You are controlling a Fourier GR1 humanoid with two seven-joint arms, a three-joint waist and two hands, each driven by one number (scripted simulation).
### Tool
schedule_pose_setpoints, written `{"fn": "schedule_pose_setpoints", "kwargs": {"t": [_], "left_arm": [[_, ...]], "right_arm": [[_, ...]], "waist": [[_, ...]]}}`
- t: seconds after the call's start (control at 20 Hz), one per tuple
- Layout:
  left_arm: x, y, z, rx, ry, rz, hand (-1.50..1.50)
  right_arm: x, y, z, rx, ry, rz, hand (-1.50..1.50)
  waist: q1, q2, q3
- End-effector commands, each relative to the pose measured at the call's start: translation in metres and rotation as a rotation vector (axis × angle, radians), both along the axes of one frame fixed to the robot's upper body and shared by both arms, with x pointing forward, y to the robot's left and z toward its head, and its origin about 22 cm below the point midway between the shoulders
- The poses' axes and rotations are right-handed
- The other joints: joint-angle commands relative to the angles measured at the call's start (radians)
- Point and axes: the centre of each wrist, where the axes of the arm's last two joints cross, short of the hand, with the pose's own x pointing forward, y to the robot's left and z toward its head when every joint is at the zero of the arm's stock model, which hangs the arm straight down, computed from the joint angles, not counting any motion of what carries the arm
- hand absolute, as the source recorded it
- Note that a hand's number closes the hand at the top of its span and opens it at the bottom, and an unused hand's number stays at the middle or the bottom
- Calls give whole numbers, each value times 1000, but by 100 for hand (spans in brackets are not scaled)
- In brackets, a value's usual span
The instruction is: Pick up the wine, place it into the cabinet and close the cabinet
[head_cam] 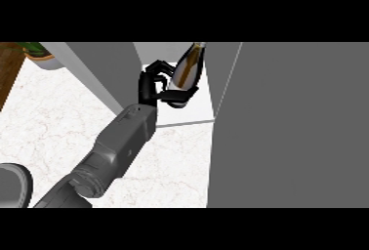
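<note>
**Wine going into the cabinet**

The wine [189, 68] is grasped by the left hand [160, 87] and held tilted inside the open cabinet [186, 110]. Placement is judged underway; next, it must be set upright, released, and the door [288, 127] swung shut.

We see a white marbled table [51, 127] filling the left and middle of the head view. A pot [45, 59] with a green plant stands on it at the top left corner, by a wooden edge. The cabinet [288, 127] stands on the table at the right, its white shelf [189, 112] just above the tabletop.
</note>
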Motion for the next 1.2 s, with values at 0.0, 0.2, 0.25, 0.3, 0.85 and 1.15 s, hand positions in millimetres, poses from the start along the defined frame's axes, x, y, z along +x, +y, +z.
{"fn": "schedule_pose_setpoints", "kwargs": {"t": [0.0,0.2,0.25,0.3,0.85,1.15], "left_arm": [[8,-3,13,20,-12,12,150],[9,-2,15,55,-11,8,150],[11,-3,18,51,-2,5,150],[18,9,27,55,-20,22,150],[29,8,47,139,-47,93,150],[25,35,33,205,-21,144,-150]], "right_arm": [[-5,2,-1,-4,-4,-2,-150],[5,5,6,4,-20,0,-150],[-2,5,7,0,-11,-14,-150],[-1,2,7,8,-21,14,-150],[8,-2,4,-15,-25,18,-150],[0,-4,4,-18,-22,23,-150]], "waist": [[2,0,0],[1,5,0],[8,-2,0],[-10,6,0],[-5,12,1],[-16,13,1]]}}
